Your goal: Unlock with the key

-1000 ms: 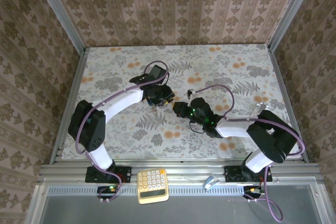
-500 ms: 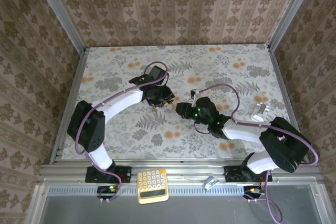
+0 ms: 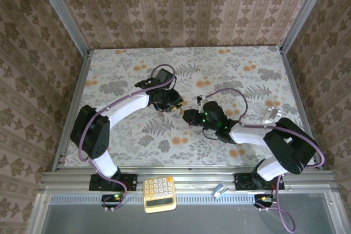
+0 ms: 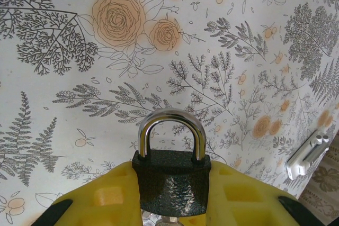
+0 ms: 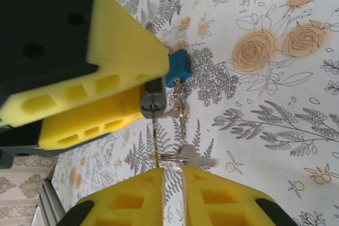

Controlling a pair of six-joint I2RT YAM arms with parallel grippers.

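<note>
Papered walls (image 3: pixel 181 9) with a brown floral stripe close in the table (image 3: pixel 230 69) on three sides. The table's cover is printed with grey ferns and orange roses. Mid-table the left claw (image 4: pixel 170 186) and right claw (image 5: pixel 183 172) face each other, tips near but apart. A yellow calculator (image 3: pixel 159 194) lies on the rail in front of the table, between the arm bases. The left claw is clamped on a dark padlock (image 4: pixel 170 175), yellow pads on both sides of its body and both shackle legs seated. A small blue padlock (image 5: pixel 177 67) lies on the table just beyond. The right claw is pinched to a thin slit just short of the keys (image 5: pixel 198 161). One key sits in the dark padlock's keyhole, and another hangs sideways near the fingertips.
</note>
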